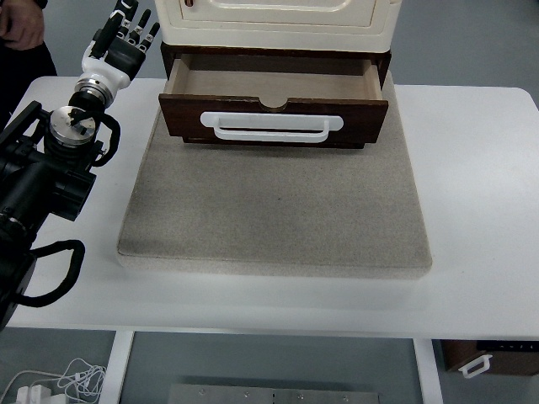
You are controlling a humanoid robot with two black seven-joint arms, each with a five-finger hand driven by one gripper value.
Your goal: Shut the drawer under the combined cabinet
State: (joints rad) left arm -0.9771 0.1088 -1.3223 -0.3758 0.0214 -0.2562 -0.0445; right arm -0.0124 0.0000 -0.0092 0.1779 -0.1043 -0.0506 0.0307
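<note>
Left arm [42, 177] in from left edge, forearm angled up toward the cabinet [278, 21]. Left hand [125, 38] raised just left of cabinet, fingers [143, 21] extended and slightly spread, holding nothing, clear of it.

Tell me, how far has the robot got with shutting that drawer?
Nothing looks done yet: the dark brown wooden drawer with the white handle is pulled out beneath the cream cabinet, its inside showing empty. The left hand is raised beside the cabinet, fingers spread, touching nothing. Left to do: reach the drawer front and push it in.
</note>
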